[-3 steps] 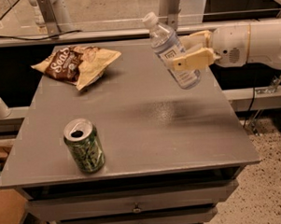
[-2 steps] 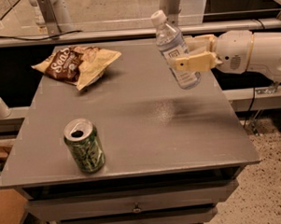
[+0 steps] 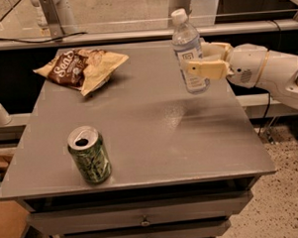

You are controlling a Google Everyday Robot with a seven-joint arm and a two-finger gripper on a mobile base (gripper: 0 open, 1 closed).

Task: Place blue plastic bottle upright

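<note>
claw point(image 3: 196, 63) with bottle point(image 3: 186, 42) over table point(image 3: 165, 140) far right, middle free, can point(image 3: 89, 154) front left, chip bag point(image 3: 82, 67) back left

Cream-yellow gripper point(image 3: 194, 59) sitting against the right side of the blue plastic bottle point(image 3: 185, 40), flat blocky fingers point(image 3: 209, 69) jutting out, rounded glossy white arm point(image 3: 273, 73) widening further right, thin tan band ringing it, small dotted patch speckling its wrist

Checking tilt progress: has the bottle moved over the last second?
Yes. The bottle, in the gripper above the table's right side, has tipped nearer upright: its cap swung right, away from the chip bag.
</note>
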